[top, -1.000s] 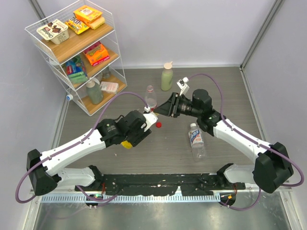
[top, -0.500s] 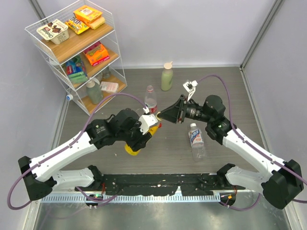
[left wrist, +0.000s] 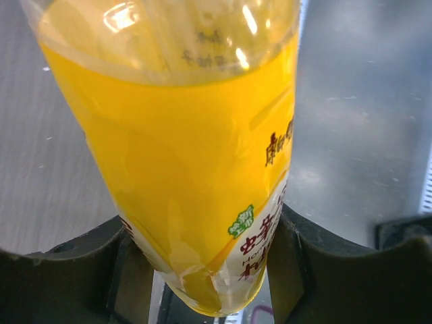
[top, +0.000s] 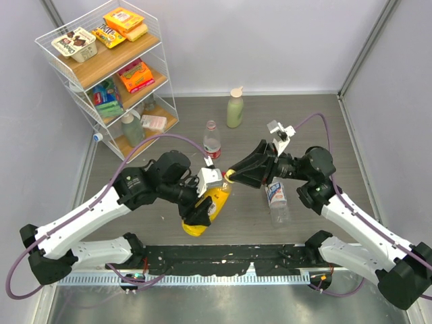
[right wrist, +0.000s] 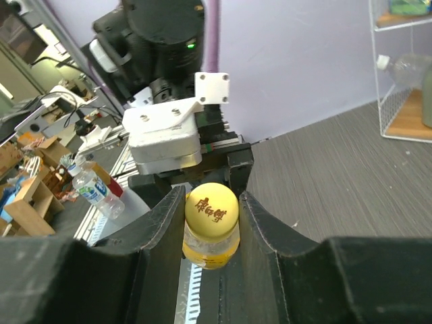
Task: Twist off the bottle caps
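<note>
Both arms have risen higher above the table over the last second. The left arm has swung round so that far more of the yellow bottle shows from above. The right gripper has come away from the upright clear bottle toward the near side, already holding the yellow cap.

The left gripper is clamped on the lower body of the yellow bottle, one finger on each side of the label, and the bottle looks to be held off the table. The right jaws are closed onto the yellow cap, and the right wrist view shows a finger pressed against each side of it.

From above, the bottle's long axis runs from its base, toward the near edge on the left, up and to the right to the cap. It points straight into the right gripper. The right wrist camera sees the cap's printed top almost face-on, so the right wrist sits roughly in line with that axis. The right arm therefore has the cap and the left arm the body.

Judging from this, the step in hand is the twist itself, with the right wrist rolling about the bottle's axis against the left's hold. The yellow cap appears to be on its neck, not yet off. A water bottle lies on its side just beneath the right arm
</note>
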### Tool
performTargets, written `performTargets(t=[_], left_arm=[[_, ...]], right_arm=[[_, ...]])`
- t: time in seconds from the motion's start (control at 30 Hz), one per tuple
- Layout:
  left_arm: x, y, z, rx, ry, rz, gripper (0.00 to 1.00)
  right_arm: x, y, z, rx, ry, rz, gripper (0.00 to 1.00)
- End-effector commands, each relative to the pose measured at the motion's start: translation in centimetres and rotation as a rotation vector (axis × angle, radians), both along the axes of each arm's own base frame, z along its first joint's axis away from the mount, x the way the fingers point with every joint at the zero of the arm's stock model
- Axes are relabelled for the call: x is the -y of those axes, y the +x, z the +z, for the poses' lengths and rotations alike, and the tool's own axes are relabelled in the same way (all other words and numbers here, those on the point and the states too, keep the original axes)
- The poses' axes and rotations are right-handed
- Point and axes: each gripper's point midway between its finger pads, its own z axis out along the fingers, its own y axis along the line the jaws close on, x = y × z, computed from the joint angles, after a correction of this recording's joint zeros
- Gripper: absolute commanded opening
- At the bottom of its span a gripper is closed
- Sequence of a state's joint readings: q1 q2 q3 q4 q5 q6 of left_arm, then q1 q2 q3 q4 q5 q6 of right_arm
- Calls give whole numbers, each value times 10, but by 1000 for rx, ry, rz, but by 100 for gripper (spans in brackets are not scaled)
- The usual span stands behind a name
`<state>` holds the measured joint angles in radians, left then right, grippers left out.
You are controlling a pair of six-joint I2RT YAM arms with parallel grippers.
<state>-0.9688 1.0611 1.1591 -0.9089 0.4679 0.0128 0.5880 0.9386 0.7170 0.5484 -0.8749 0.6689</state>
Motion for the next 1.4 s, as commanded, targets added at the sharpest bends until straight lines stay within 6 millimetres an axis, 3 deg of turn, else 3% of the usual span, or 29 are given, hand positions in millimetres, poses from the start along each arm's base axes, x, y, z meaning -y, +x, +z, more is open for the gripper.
performTargets(t=[0.0, 0.1, 0.47, 0.7, 0.83, 1.0, 1.1, 1.37], left_arm=[[8, -44, 35, -105, -141, -228, 0], [8, -55, 44, -157, -166, -282, 0], [4, -67, 53, -187, -197, -324, 0], [5, -68, 44, -229, -163, -325, 0], [5, -63, 41, -210, -151, -301, 0], [6, -48, 43, -121, -158, -230, 0], [9, -35, 45, -56, -173, -168, 0], [9, 20, 50, 152, -186, 105, 0]], right_arm=[[9, -19, 28, 171, 95, 20, 2], [14, -27, 36, 221, 128, 21, 2], [29, -37, 58, 313, 196, -46, 2], [40, -24, 71, 318, 251, -180, 2], [45, -5, 70, 270, 240, -294, 2], [50, 37, 37, 147, 124, -485, 2], [49, 59, 3, 77, 24, -559, 2], [48, 109, -113, -112, -277, -699, 2]])
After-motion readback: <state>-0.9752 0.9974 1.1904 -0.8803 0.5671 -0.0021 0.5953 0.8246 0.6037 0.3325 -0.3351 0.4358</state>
